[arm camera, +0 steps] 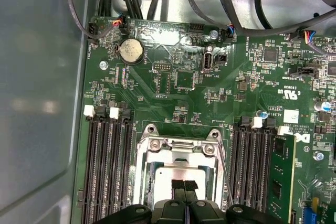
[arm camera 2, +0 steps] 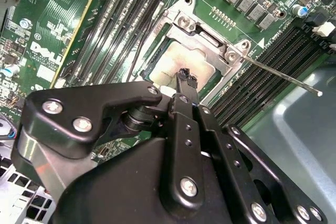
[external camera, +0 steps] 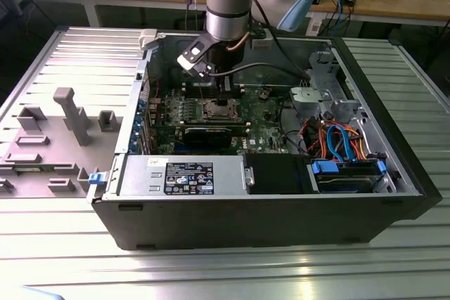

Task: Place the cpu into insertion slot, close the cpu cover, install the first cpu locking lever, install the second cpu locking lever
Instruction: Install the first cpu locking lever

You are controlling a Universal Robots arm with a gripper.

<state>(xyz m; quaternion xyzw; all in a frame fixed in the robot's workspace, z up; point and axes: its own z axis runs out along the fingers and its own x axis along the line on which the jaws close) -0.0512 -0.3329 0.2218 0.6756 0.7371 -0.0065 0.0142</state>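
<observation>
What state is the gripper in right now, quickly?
Gripper: jaws shut, nothing between them, tips over the cpu.

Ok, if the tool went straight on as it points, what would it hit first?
The tool would likely meet the cpu, inside the cut-out of the cpu cover; how far off is unclear.

The cpu [arm camera: 165,178] (dull silver) sits in the insertion slot [arm camera: 140,182], the cpu cover [arm camera: 181,153] flat around it
</observation>
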